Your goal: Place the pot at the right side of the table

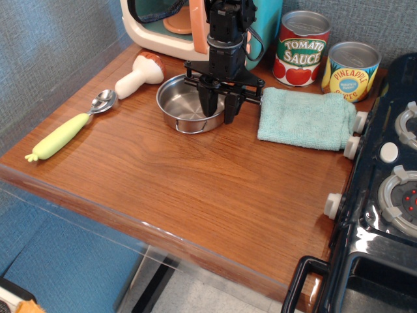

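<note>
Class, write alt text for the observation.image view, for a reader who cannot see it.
A black robot gripper reaches down with its jaws closing on the right rim of a shallow steel pot at the back of a wooden table. A green-handled spoon lies to the left; a teal cloth, two cans and a toy stove are to the right.

Red can (301, 49) is showing "TOMATO SAUCE"; yellow can (351, 72) is showing "PINEAPPLE", smaller line under it unreadable.

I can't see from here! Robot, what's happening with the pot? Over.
Gripper jaws closing on right rim of pot. Pot at back middle of table. Cloth lies to its right.
</note>
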